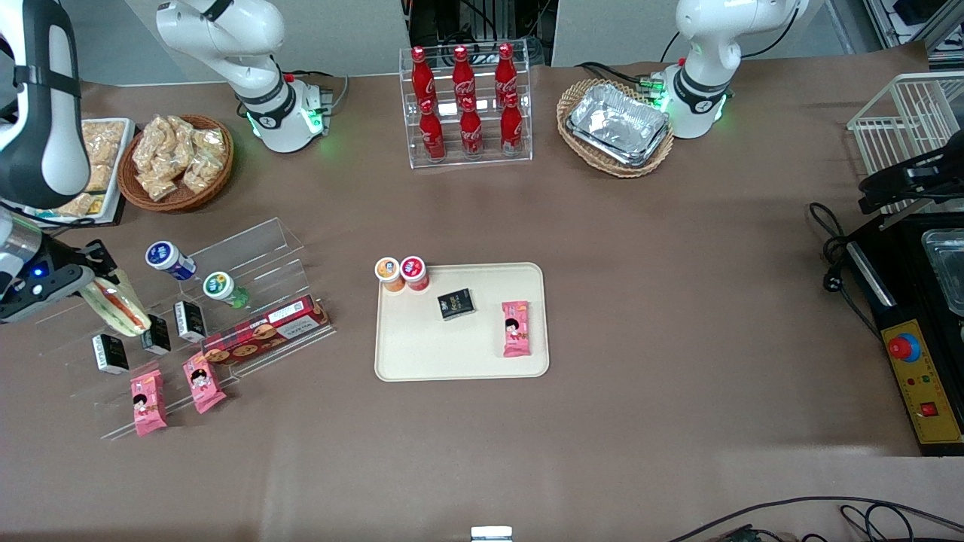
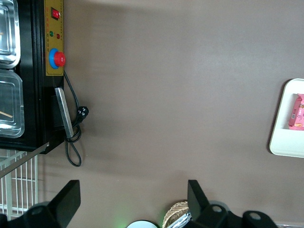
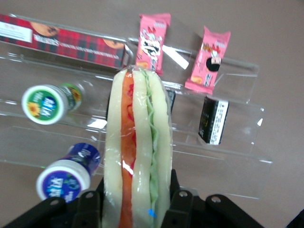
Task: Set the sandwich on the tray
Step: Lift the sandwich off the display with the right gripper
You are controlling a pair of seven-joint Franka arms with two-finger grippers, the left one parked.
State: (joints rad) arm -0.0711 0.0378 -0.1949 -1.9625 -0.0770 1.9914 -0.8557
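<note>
Front view: at the frame's left edge the gripper (image 1: pixel 102 290) hangs over the clear shelf (image 1: pixel 248 260), its fingers clamped on the sandwich (image 1: pixel 120 307), which points down toward the small black boxes on the shelf. The tray (image 1: pixel 459 361) lies at mid-frame on the brown table (image 1: pixel 678 316), well apart from the sandwich. On the tray sit two small cups (image 1: pixel 401 272) at its upper left corner, a black box (image 1: pixel 456 303) and a pink packet (image 1: pixel 516 328).

Left wrist view: one rounded end of the tray (image 2: pixel 285 142) shows at the right edge, with the pink packet (image 2: pixel 296 112) on it. A black machine (image 2: pixel 33 71) fills the upper left.

Right wrist view: the sandwich (image 3: pixel 138 152) stands between the gripper's fingers (image 3: pixel 176 209), bread outside, red and green layers within. Below it lie the shelf (image 3: pixel 228 142), two pink packets (image 3: pixel 153 42), a green-lidded jar (image 3: pixel 45 103) and a blue-lidded jar (image 3: pixel 64 176).
</note>
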